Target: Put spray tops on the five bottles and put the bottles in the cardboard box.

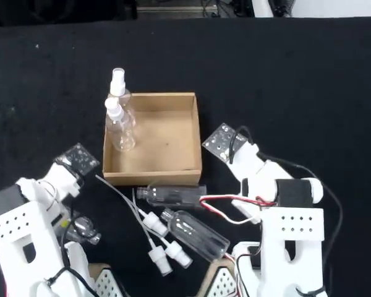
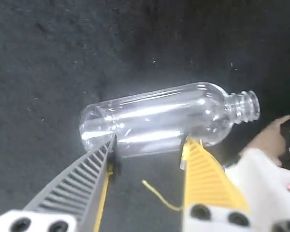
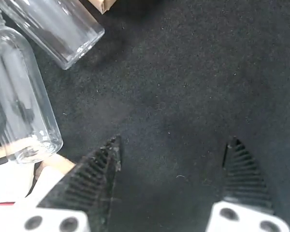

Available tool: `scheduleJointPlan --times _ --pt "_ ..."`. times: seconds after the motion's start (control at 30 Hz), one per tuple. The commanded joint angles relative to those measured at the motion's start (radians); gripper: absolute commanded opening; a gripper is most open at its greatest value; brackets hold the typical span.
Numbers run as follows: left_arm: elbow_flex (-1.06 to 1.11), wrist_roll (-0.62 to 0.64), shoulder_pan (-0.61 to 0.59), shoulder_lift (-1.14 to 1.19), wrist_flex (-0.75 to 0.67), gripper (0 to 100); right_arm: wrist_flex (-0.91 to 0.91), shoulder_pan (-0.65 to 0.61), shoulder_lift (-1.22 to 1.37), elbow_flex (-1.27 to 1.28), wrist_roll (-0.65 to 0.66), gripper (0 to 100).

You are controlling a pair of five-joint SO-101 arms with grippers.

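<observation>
We see the left jaws open, tips just at the side of a clear uncapped bottle [image 2: 159, 118] that lies flat on the black desk [image 1: 284, 80]. The two tips sit spread along the bottle's length, over its base half, and its threaded neck points away past the yellow jaw. We cannot tell whether the tips touch the bottle. In the high view this bottle [image 1: 85, 230] lies just beside the left arm [image 1: 25, 229], near the desk's front edge.

The right jaws are open too, hanging over bare desk with nothing between them. Two more uncapped bottles lie off to one side of them. The nearer bottle [image 3: 19, 106] has its base close to one jaw, and the farther bottle [image 3: 58, 26] is near a corner of the cardboard box [image 3: 102, 4].

From the high view, the cardboard box [image 1: 191, 133] sits mid-desk, open side up. One capped bottle [image 1: 122, 133] stands upright inside it against the left wall. A second capped bottle [image 1: 119, 86] stands upright at the back left corner; we cannot tell whether it is in or out of the box. The two uncapped bottles lie in front of the box, one [image 1: 173, 195] just beside its front wall, the other [image 1: 195, 234] nearer the right arm [image 1: 290, 229]. Three loose spray tops [image 1: 156, 223] with tubes lie between the arms, beside those bottles.
</observation>
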Motion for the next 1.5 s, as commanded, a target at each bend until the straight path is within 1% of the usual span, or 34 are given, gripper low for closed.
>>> scheduleJointPlan --times 0.0,0.13,0.23,0.47,0.53,0.6,0.7,0.77,0.83,0.9,1.03,1.1,1.17,1.27,1.37,1.47 --pt "0.056 -0.015 -0.007 -0.011 -0.091 21 -0.015 0.017 -0.002 -0.004 0.002 29.3" --pt "0.079 -0.005 -0.012 -0.011 -0.172 21 -0.014 0.018 -0.002 -0.004 0.002 29.3" --pt "0.094 0.025 -0.038 -0.009 -0.226 21 -0.014 0.018 -0.002 -0.004 0.0 29.3" --pt "0.077 0.041 -0.162 -0.009 -0.31 21 -0.014 0.015 -0.002 -0.002 0.0 29.3" --pt "0.073 0.094 -0.199 -0.009 -0.348 21 -0.014 0.014 -0.002 -0.002 0.0 29.3" --pt "0.045 0.129 -0.225 -0.009 -0.345 21 -0.014 0.012 -0.002 -0.002 0.0 29.3" --pt "-0.047 0.158 -0.228 -0.003 -0.255 21 -0.014 0.012 -0.002 -0.002 0.0 29.3" --pt "-0.14 0.222 -0.222 0.034 -0.192 21 -0.014 0.012 -0.002 -0.002 0.0 29.3" --pt "-0.234 0.293 -0.222 0.115 -0.17 21 -0.014 0.012 -0.002 -0.002 0.0 29.3" --pt "-0.323 0.394 -0.223 0.239 -0.175 21 -0.012 0.015 -0.002 -0.002 0.0 29.3" --pt "-0.498 0.617 -0.229 0.551 -0.229 21 -0.012 0.017 -0.002 -0.002 0.0 29.3" --pt "-0.591 0.68 -0.234 0.69 -0.227 20 -0.012 0.018 -0.002 -0.002 0.0 29.3" --pt "-0.67 0.712 -0.255 0.772 -0.235 20 -0.012 0.018 -0.002 -0.001 0.0 29.3" --pt "-0.723 0.721 -0.289 0.839 -0.25 20 -0.012 0.017 -0.002 0.012 0.0 29.3" --pt "-0.7 0.704 -0.335 0.867 -0.298 21 -0.014 0.012 -0.002 0.024 0.0 29.3" --pt "-0.648 0.571 -0.387 0.878 -0.31 21 -0.014 0.012 -0.002 0.021 0.0 29.3"
